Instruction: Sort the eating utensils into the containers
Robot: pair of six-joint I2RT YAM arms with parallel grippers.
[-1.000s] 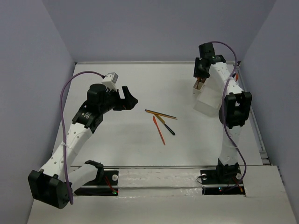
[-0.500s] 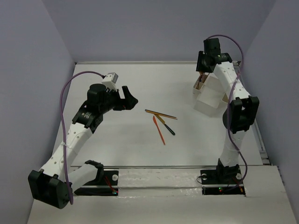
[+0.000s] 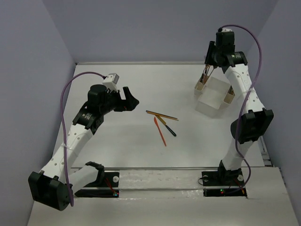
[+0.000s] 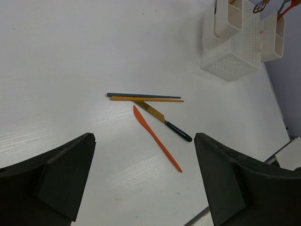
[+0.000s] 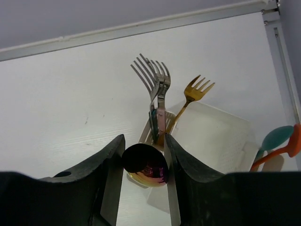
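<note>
1. At the far right of the table (image 3: 117,150), the right gripper (image 5: 143,150) hangs above the containers. Its jaws are closed to a narrow gap on the bowl of a purple spoon (image 5: 146,165), which touches both fingers.
2. Well to the left, the left gripper (image 3: 132,96) hovers over bare tabletop with its jaws spread wide and nothing between them.
3. Below the right gripper stands the white bin (image 3: 212,96), with a tan cup (image 3: 201,84) on its left end and a second cup (image 3: 229,95) on its right end.
4. Two silvery forks (image 5: 154,77) and a gold fork (image 5: 197,87) stand in the tan cup. A teal spoon (image 5: 276,137) and an orange-red spoon (image 5: 295,141) lean from the second cup.
5. Mid-table, four pieces lie loose and close together: a dark blue stick (image 4: 143,95), a gold stick (image 4: 146,99), a black-handled knife (image 4: 162,120) and an orange-red knife (image 4: 156,138).
6. The step in hand looks like lifting the purple spoon. I cannot tell whether its handle has cleared the cups.
7. Next, the spoon probably belongs in the second cup with the other spoons, so the gripper should line up over it before opening.
</note>
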